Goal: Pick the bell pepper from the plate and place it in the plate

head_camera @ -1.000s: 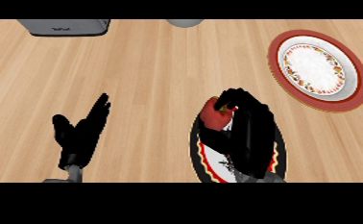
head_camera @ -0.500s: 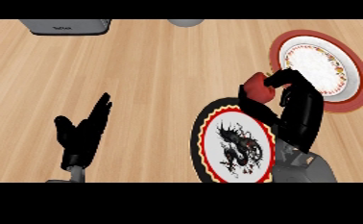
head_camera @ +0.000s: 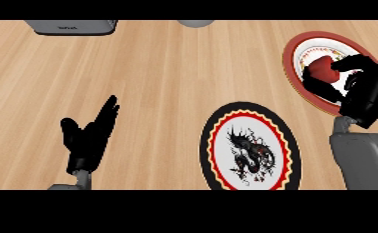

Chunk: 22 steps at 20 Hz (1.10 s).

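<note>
My right hand [head_camera: 357, 89] is curled round a red bell pepper [head_camera: 322, 69] and holds it over the white plate with the red rim [head_camera: 301, 44] at the right edge of the counter. Part of the pepper is hidden by the fingers. The black-rimmed plate with a dragon design [head_camera: 251, 149] lies near the front, below and left of that hand, with nothing on it. At the lower left my left hand [head_camera: 88, 137] rests open with its fingers up.
A grey appliance [head_camera: 71, 26] sits at the back left edge. A grey round object [head_camera: 196, 23] shows at the back centre. Wooden counter lies between the two plates and my left hand.
My right hand has carried the bell pepper up and to the right, from the dragon plate to over the red-rimmed plate. The left hand has stayed still.
</note>
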{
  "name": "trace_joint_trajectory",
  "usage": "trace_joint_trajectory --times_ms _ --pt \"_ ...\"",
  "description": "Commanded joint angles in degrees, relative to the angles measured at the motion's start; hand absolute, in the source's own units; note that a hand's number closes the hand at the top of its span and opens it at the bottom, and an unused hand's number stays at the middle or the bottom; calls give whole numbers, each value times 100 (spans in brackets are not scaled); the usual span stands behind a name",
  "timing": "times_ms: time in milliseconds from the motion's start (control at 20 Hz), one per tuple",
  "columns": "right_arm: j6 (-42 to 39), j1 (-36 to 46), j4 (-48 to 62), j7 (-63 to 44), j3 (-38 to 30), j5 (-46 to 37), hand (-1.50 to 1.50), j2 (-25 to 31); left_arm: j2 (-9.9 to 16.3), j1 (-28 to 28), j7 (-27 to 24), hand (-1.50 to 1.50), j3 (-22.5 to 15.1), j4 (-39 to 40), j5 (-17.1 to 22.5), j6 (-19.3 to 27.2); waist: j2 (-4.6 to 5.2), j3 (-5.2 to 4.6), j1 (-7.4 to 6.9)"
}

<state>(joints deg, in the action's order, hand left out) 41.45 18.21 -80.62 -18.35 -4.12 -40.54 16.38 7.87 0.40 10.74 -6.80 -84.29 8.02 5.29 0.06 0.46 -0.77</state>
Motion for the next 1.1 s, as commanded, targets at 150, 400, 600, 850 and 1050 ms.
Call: trace_joint_trajectory --times_ms 150,400,600,850,1050 --pt "68 905 2092 1852 -1023 1449 150 638 4 153 -10 0 54 315 74 -189 46 -33 -52" --pt "-230 1603 3565 3026 -1577 1976 150 1036 -230 -274 135 0 -77 473 -163 65 63 -30 -65" --pt "-826 1852 4747 2306 -1591 1714 150 1513 -19 -18 199 0 -88 59 -22 -215 114 -27 -240" --pt "-1537 2301 5762 2419 -1359 1503 -150 1628 12 -301 253 0 29 315 41 -290 174 -17 -339" --pt "-2019 2430 6060 3289 -1767 1955 -150 1760 15 -361 314 0 81 266 95 -310 186 -1 -336"
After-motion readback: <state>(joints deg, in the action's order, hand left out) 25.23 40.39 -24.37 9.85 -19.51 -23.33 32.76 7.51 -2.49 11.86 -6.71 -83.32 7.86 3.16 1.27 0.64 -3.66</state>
